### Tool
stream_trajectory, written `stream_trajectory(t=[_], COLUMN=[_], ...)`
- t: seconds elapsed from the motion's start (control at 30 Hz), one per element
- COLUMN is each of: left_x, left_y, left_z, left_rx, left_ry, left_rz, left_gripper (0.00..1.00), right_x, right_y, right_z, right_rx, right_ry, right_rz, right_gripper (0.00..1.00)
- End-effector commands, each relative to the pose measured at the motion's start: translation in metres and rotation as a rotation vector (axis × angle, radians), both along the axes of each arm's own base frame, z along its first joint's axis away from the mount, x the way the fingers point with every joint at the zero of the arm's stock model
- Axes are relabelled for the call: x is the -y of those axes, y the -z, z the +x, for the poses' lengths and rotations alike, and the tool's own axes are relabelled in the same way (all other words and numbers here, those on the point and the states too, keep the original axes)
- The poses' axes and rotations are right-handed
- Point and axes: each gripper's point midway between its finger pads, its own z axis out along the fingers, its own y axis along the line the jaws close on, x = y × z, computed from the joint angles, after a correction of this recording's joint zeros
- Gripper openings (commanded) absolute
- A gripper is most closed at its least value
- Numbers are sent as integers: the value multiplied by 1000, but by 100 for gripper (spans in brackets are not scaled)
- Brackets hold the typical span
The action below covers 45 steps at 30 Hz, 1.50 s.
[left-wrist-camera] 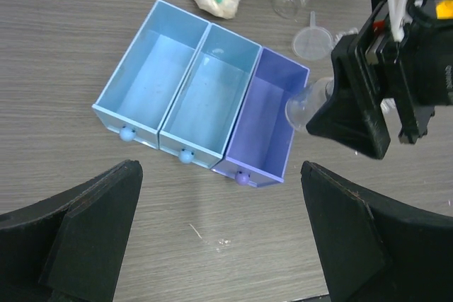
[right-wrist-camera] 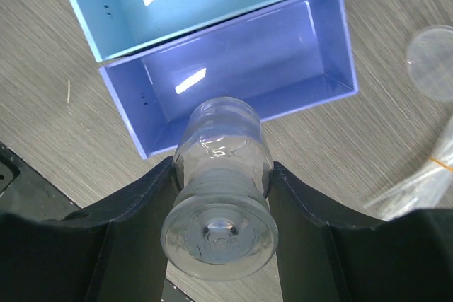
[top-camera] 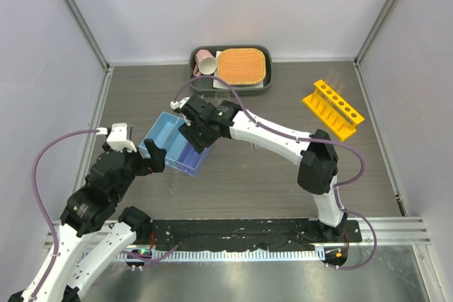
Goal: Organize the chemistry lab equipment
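Clamping a small clear beaker [right-wrist-camera: 225, 132] above the blue tray's [left-wrist-camera: 185, 83] purple compartment [right-wrist-camera: 233, 68], the right gripper [top-camera: 192, 134] hovers while the left gripper [left-wrist-camera: 219, 196] gapes empty at the tray's 8 o'clock.

1. Overhead view: bright, even, diffuse light. The grey wood-grain tabletop [top-camera: 269, 182] carries only faint, soft-edged shadows.
2. Right wrist view: white glare patches sit on the floor of the blue translucent three-compartment tray [right-wrist-camera: 233, 54]. The small clear beaker [right-wrist-camera: 221, 175], close to the lens, looks soft and bulged.
3. Left wrist view: the tabletop is sharp, but the black fingers [left-wrist-camera: 78, 238] of the left gripper [left-wrist-camera: 219, 171] blur at the bottom corners.
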Motion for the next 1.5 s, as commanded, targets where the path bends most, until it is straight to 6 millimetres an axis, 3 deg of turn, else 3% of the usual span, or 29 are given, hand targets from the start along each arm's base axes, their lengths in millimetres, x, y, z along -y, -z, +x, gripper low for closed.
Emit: stream_trajectory(t=[0.0,0.33,0.57,1.2,1.47], left_x=[-24,-70,-82,-81,-79], left_y=[-6,0,-3,-3,-2], left_z=[3,1,-4,-4,-3], left_rx=[34,5,19,17,15], left_ry=[-142,-421,-487,-482,-472], left_rz=[1,65,63,56,58], left_gripper=[100,100,100,100,100], right_x=[-26,-42,-48,-59,-54], right_y=[-6,15,34,75,80], right_z=[-2,-15,-17,-13,-13], right_rx=[11,-21,-35,-29,-26], right_ry=[-64,-116,-127,-163,-166], right_rz=[85,70,51,7,-19], right_gripper=[37,37,37,38,51])
